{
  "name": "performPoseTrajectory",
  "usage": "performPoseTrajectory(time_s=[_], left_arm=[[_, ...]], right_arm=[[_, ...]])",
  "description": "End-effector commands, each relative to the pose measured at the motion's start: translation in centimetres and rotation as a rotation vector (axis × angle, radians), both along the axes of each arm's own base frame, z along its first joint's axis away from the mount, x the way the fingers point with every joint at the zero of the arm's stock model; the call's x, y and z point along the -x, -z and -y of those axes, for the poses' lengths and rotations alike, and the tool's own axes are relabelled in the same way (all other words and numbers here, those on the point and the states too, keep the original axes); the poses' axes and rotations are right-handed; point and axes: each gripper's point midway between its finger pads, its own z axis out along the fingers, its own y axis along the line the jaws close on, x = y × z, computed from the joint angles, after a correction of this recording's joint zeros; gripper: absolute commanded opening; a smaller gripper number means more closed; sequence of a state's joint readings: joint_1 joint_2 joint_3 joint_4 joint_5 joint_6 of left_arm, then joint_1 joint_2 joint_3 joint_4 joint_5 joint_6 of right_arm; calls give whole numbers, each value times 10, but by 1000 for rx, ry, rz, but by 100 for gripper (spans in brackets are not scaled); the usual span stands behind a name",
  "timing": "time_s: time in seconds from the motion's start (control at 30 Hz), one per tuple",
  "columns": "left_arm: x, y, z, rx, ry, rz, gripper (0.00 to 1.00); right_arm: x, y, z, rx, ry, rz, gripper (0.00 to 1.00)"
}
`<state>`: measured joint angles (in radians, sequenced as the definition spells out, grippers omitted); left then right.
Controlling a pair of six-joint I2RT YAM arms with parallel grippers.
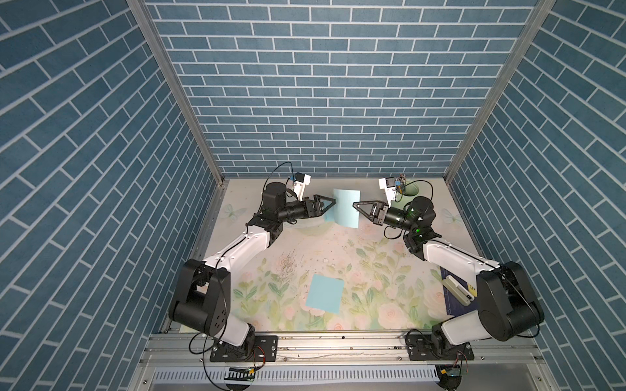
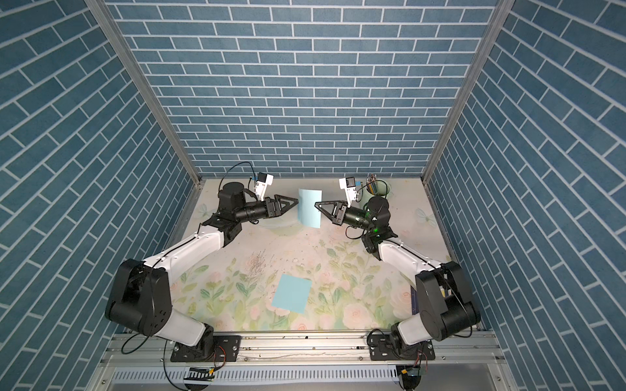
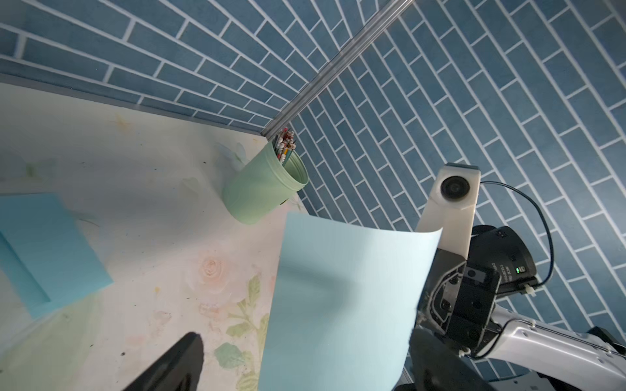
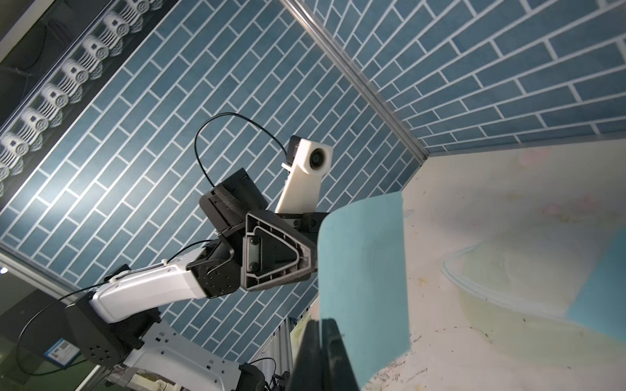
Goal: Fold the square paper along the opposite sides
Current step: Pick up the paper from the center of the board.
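Blue brick-patterned walls (image 1: 332,101) on three sides, aluminium corner posts (image 1: 182,101), floral tabletop (image 1: 372,270) (pale, speckled).

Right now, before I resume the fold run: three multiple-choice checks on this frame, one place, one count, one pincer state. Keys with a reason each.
1. Where does the green pencil cup stand?
A. Far right corner of the table
B. Front edge, between the arm bases
C. Beneath the left arm

2. How many light-blue sheets are in view?
A. One
B. Two
C. Three

3. What is the right pincer doing?
A. Open, clear of any paper
B. Shut on the edge of the raised paper
C. Out of every view

Key:
1 A, both top views show the cup at the table's far right.
2 C, the raised paper stands upright near the back, one flat paper lies behind it and another lies near the front.
3 B, its jaws meet on the sheet in the right wrist view.
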<state>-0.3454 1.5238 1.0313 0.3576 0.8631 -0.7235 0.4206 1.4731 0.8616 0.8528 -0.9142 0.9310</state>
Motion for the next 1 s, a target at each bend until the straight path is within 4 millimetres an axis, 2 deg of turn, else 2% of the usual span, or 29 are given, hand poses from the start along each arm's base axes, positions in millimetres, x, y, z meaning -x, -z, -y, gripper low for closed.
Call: performPoseTrajectory(time_s=[0.0, 0.1, 0.17, 0.2, 0.37, 0.43, 0.67, 0.77, 0.97], left_arm=[[13, -9, 5, 53, 64, 21, 100], [19, -11, 4, 56, 76, 36, 100], [23, -15, 3, 61, 84, 49, 97], [24, -16, 3, 60, 84, 53, 92], [27, -15, -1, 21, 63, 67, 52], [26, -10, -3, 4, 53, 59, 40], [24, -3, -5, -24, 36, 48, 16], [23, -1, -5, -28, 32, 43, 0], [22, 0, -4, -29, 31, 31, 0]], right_arm=[[9, -8, -4, 21, -63, 57, 0], [6, -10, -5, 20, -65, 55, 0], [0, -4, -7, 30, -64, 35, 0], [-2, -2, -7, 38, -61, 27, 0], [-15, 8, -4, 103, -30, 13, 0], [-17, 10, -2, 116, -26, 8, 0], [-21, 16, 2, 147, -15, 0, 0], [-21, 18, 2, 155, -19, -2, 0], [-22, 22, 5, 173, -11, 11, 0]])
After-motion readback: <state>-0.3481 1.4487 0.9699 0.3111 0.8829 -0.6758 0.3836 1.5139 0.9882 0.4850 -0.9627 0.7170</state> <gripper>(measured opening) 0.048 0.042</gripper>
